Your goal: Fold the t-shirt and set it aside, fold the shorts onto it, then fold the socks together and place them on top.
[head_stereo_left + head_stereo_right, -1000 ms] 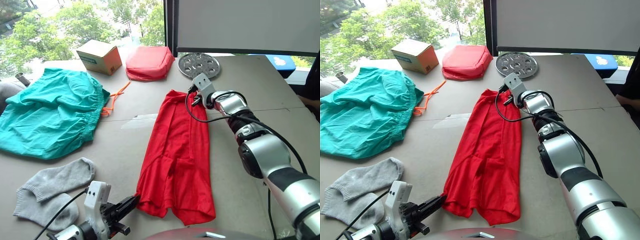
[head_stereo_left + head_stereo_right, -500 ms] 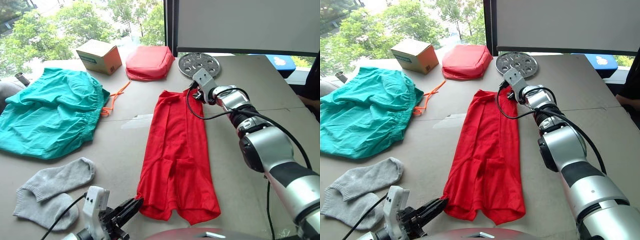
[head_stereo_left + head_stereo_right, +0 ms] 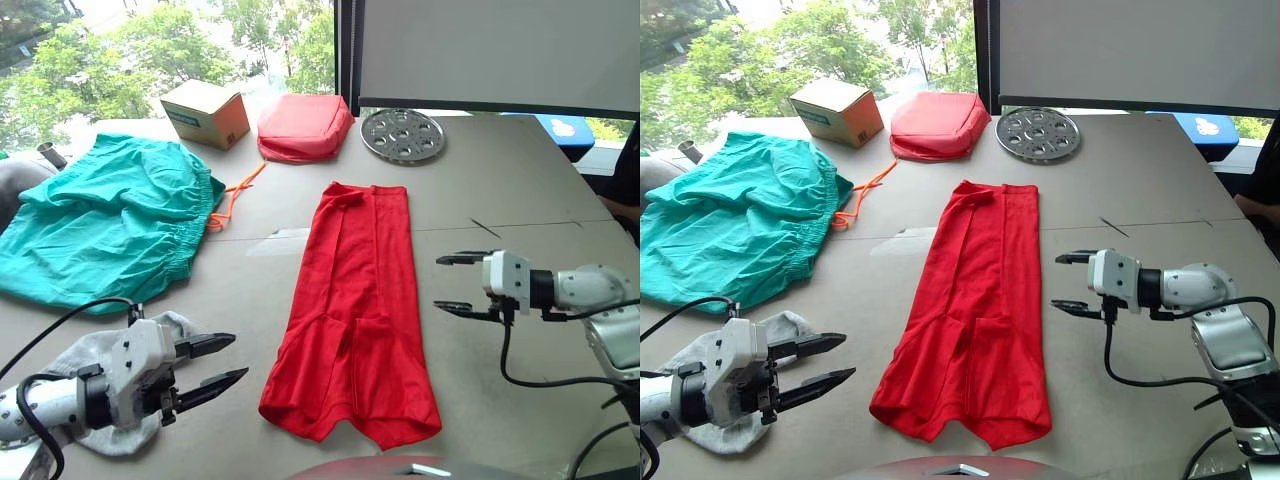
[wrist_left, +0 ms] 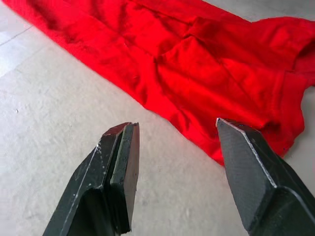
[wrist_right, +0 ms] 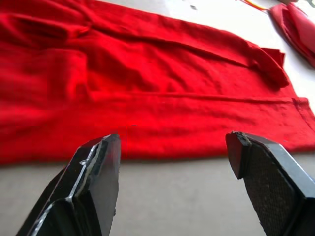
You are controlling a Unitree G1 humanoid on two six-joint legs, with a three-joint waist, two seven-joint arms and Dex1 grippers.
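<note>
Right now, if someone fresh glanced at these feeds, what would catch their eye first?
The t-shirt, bright red and folded into a long strip, lies mid-table between both open grippers: the left gripper beside its near corner, the right gripper off its other long edge, neither touching it. Next, the shorts, a big teal heap at the table's far left. The socks lie mostly hidden behind the left gripper.
</note>
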